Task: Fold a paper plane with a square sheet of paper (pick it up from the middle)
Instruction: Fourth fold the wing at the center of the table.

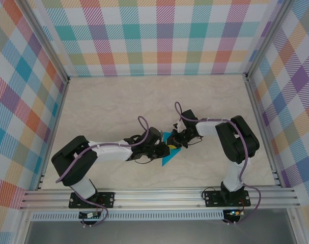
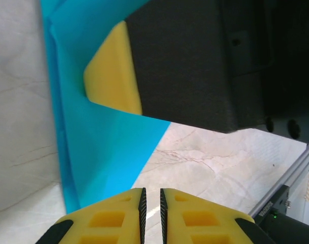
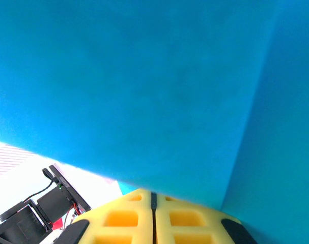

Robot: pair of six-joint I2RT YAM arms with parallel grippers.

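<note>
The square sheet of paper [image 1: 166, 158], creased into a triangle, lay on the tabletop [image 1: 118, 101] between the two arms, its long axis running from the end under the right fingers [image 3: 129, 216] to a point aimed at the near edge. Those right fingers were pressed together against the sheet, though we could not tell whether a layer was nipped between them. The left fingers [image 2: 118, 216] stood barely parted and empty just beside the sheet's free corner, so we judged the left arm better placed for the next fold.
</note>
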